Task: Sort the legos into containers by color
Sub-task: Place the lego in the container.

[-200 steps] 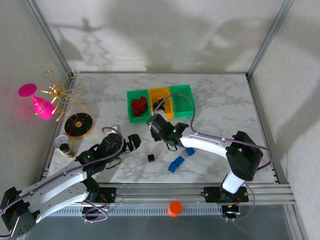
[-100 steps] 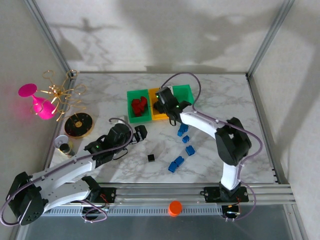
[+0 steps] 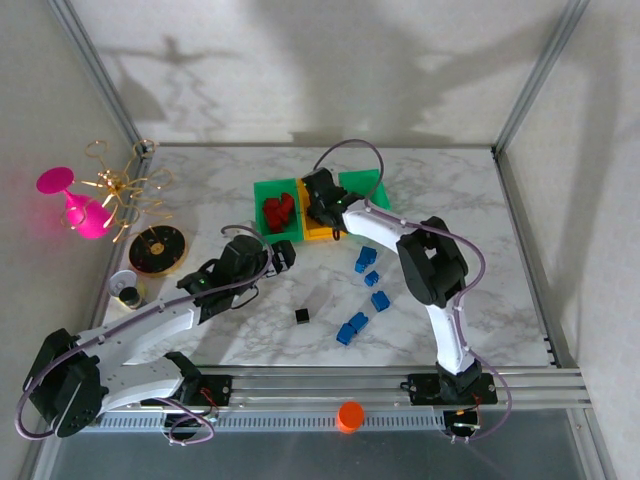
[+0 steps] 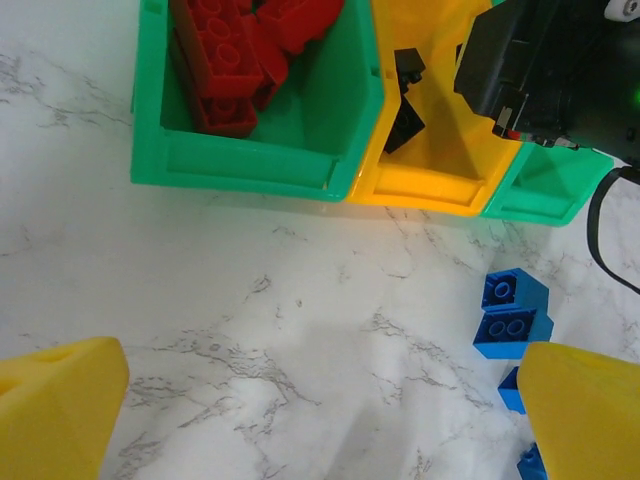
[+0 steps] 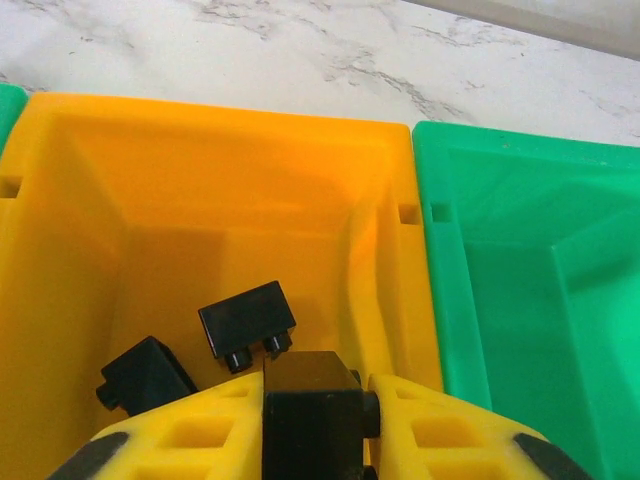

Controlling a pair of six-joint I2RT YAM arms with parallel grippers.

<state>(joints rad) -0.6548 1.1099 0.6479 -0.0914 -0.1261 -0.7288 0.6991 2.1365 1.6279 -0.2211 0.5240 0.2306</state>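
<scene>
My right gripper [image 5: 315, 425] hangs inside the yellow container [image 5: 200, 180], shut on a black lego [image 5: 310, 400] between its yellow fingers [image 5: 190, 430]. Two loose black legos [image 5: 245, 322] lie on the floor of that container. Seen from above, the right gripper [image 3: 322, 205] is over the middle container [image 3: 318, 233]. The left green container [image 4: 240, 170] holds red legos [image 4: 230, 60]. My left gripper [image 4: 320, 420] stands wide open over bare marble in front of the containers, nothing between its fingers. Blue legos [image 3: 365, 260] and one black lego [image 3: 302, 315] lie on the table.
A black-and-gold dish [image 3: 158, 250], a pink glass [image 3: 80, 205] with gold wire and a small white cup [image 3: 127, 290] stand at the left. An orange cap [image 3: 349, 415] sits on the front rail. The right green container [image 5: 520, 280] has a bare floor.
The right arm swung from the table's middle up over the yellow container, carrying the black lego. The left arm reached forward towards the containers, still open.
</scene>
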